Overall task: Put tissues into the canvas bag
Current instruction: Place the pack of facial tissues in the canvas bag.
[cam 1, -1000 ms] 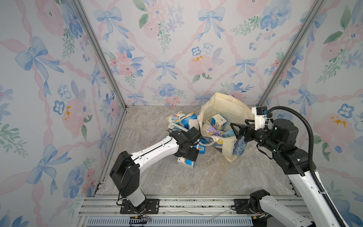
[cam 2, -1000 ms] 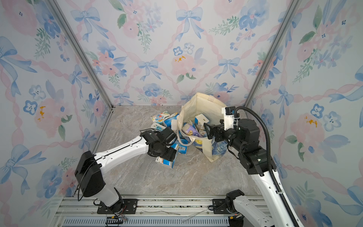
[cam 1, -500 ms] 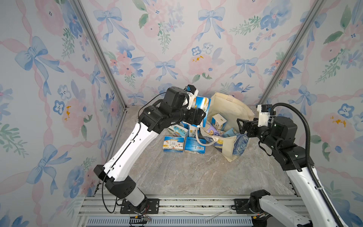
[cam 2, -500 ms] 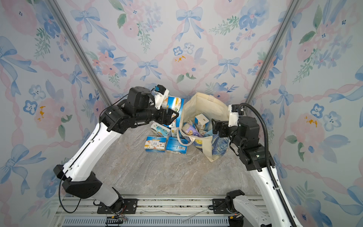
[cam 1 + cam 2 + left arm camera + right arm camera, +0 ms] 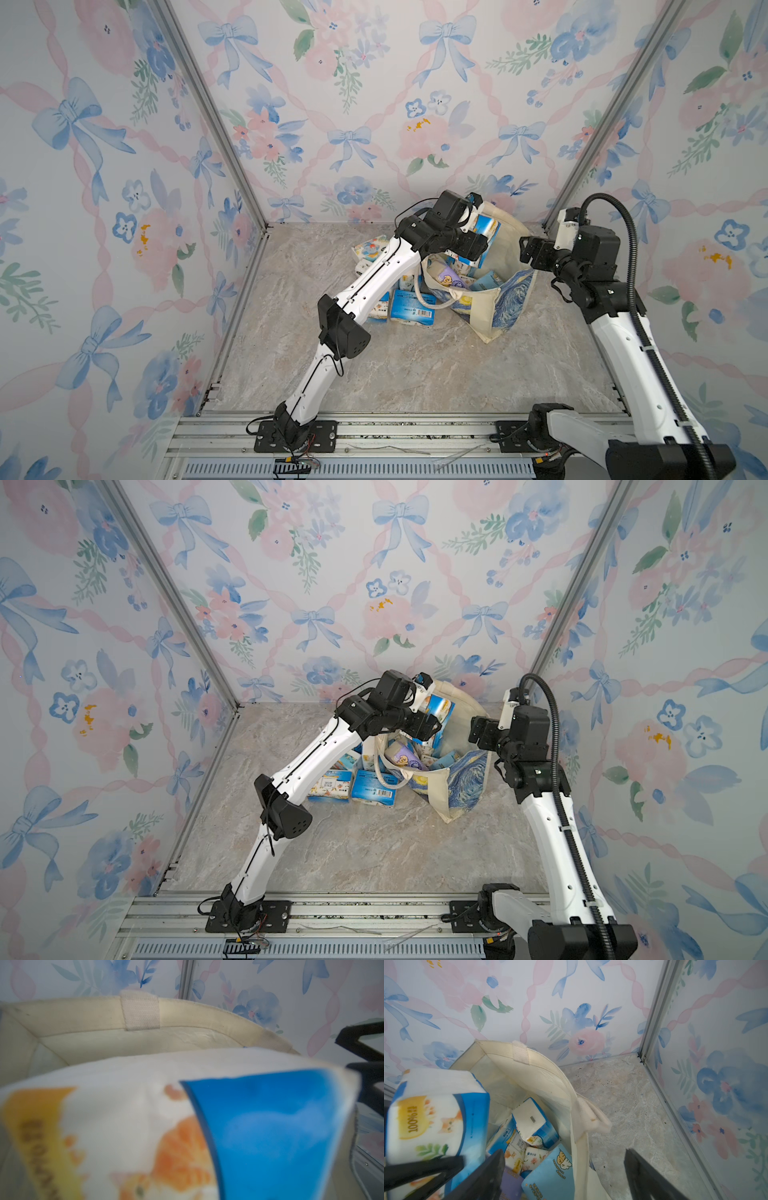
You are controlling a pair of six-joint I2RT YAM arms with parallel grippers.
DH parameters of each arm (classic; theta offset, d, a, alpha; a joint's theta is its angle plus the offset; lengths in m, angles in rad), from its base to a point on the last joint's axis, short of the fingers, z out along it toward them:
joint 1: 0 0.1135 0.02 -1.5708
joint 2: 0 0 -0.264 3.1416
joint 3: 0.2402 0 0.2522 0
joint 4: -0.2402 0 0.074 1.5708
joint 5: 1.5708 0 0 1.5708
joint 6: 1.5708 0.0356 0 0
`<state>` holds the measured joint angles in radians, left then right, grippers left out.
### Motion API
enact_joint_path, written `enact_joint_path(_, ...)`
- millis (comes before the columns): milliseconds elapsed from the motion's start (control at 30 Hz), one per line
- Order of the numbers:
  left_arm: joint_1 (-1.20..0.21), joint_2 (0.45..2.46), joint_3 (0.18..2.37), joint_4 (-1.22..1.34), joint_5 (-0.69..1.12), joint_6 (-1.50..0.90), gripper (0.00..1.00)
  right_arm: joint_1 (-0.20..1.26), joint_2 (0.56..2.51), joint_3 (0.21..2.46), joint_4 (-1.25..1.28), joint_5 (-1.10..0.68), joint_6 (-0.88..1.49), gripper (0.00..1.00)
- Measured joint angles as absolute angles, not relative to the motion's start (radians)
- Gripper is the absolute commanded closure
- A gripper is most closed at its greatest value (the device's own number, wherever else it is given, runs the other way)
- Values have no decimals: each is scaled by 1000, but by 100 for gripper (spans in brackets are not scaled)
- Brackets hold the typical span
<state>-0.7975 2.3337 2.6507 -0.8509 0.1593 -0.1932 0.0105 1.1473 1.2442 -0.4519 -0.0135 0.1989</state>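
Observation:
The cream canvas bag (image 5: 503, 307) (image 5: 465, 779) with its blue-and-yellow print stands open at the back of the floor. My left gripper (image 5: 478, 239) (image 5: 434, 719) hangs over its mouth, shut on a blue-and-white tissue pack (image 5: 485, 226) (image 5: 441, 706) (image 5: 187, 1126) (image 5: 436, 1115). Several tissues lie inside, among them a lavender pack (image 5: 449, 278) (image 5: 405, 758) and a light-blue pack (image 5: 550, 1176). More tissues (image 5: 415, 309) (image 5: 372, 787) lie on the floor left of the bag. My right gripper (image 5: 525, 251) (image 5: 478, 733) (image 5: 564, 1152) is open, its fingers either side of the bag's right rim (image 5: 577, 1118).
Floral walls close in on three sides, with aluminium corner posts (image 5: 569, 187) (image 5: 652, 1022). A cream handle loop (image 5: 432, 301) droops over the bag's front onto the floor packs. My left arm's elbow (image 5: 345, 328) hangs above the marble floor. A metal rail (image 5: 395, 432) runs along the front.
My left arm rose from the floor pile with a tissue pack and swung right, from beside the bag to above its mouth. My right gripper drew back slightly at the bag's rim.

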Motion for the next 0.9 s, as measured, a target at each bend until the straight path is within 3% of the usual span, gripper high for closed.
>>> enact_joint_path(433, -798, 2441, 2663, -826, 247, -204, 5, -27, 1294, 1269, -444, -101, 218, 16)
enact_joint_path(900, -766, 2394, 2662, -809, 287, -212, 3, -27, 1311, 1283, -446, -128, 218, 15)
